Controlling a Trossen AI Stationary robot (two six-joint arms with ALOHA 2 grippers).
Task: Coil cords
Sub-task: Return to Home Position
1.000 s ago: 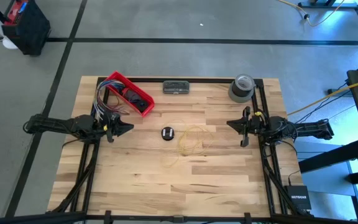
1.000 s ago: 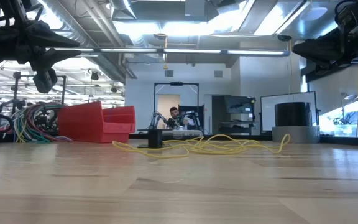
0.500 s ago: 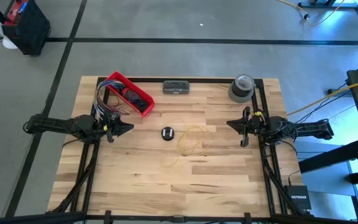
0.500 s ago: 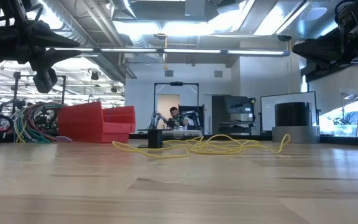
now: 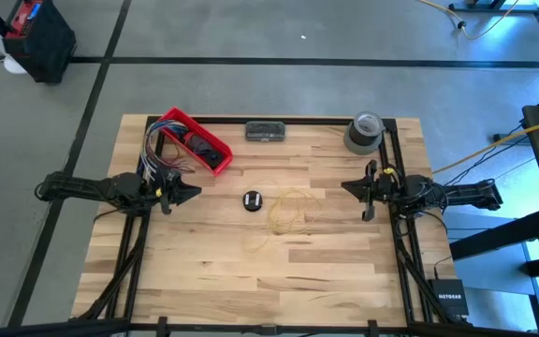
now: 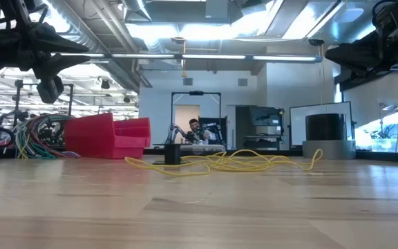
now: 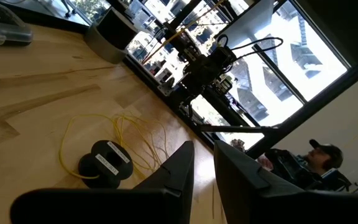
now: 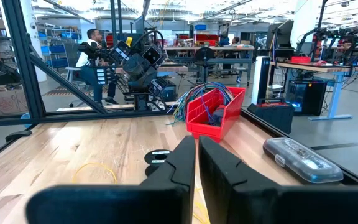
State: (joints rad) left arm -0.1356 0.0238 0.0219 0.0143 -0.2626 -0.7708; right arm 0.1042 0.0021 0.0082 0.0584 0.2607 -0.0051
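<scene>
The cords (image 5: 288,212) are one thin yellow string lying in loose loops on the wood at the table's middle; they also show in the low view (image 6: 240,163) and the left wrist view (image 7: 129,132). A black round spool (image 5: 253,199) rests flat on the table beside their left loops. My left gripper (image 5: 191,192) hovers level at the table's left, its fingers (image 7: 185,163) a narrow gap apart with nothing between them. My right gripper (image 5: 354,187) hovers level at the table's right, shut (image 8: 197,147) and holding nothing. Both stand well clear of the cords.
A red bin (image 5: 196,140) and a bundle of multicoloured wires (image 5: 160,155) sit at the far left, close behind my left gripper. A grey case (image 5: 266,131) and a roll of tape (image 5: 364,132) stand along the far edge. Bare wood lies toward the near edge.
</scene>
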